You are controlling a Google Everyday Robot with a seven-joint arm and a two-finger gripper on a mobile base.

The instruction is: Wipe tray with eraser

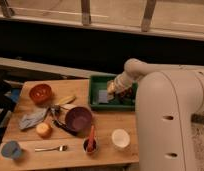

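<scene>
A green tray (97,80) sits at the back right of the wooden table. A small grey-blue eraser block (103,96) lies on the tray floor. My gripper (112,89) reaches down into the tray from the white arm (140,70), just right of the eraser and close against it. The arm hides the tray's right part.
On the table are an orange bowl (40,92), a purple bowl (78,118), a banana (65,100), a grey cloth (34,118), an orange fruit (43,129), a white cup (120,138), a dark cup with a red tool (90,144), a fork (51,148) and a blue cup (11,149).
</scene>
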